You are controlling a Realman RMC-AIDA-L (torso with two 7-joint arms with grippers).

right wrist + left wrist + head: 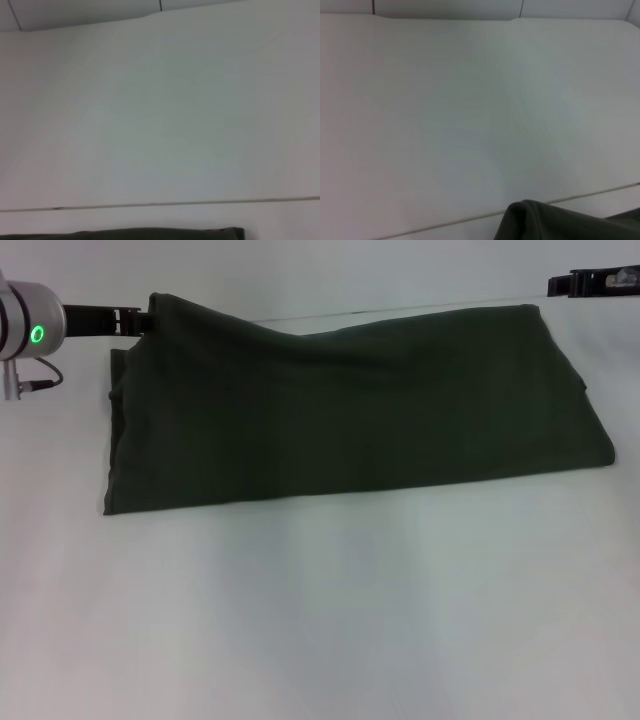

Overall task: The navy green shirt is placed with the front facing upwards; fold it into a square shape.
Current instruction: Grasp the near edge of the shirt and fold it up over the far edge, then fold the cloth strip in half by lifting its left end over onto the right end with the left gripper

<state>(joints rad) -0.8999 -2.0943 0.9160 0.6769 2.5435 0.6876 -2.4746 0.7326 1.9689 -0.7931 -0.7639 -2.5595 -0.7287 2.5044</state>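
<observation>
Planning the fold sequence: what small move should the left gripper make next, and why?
Probably let go of the far left corner and back away: the navy green shirt already lies folded into a wide band, with the left gripper at that corner and the right gripper clear.

- A bare, lab-like test room: a plain white surface (320,620) fills the near view.
- Pale panelled wall (445,6) at the far side.

A rumpled corner of the dark green shirt (555,222) lies on the white table (470,125), beside a thin seam line that crosses the tabletop there.
</observation>
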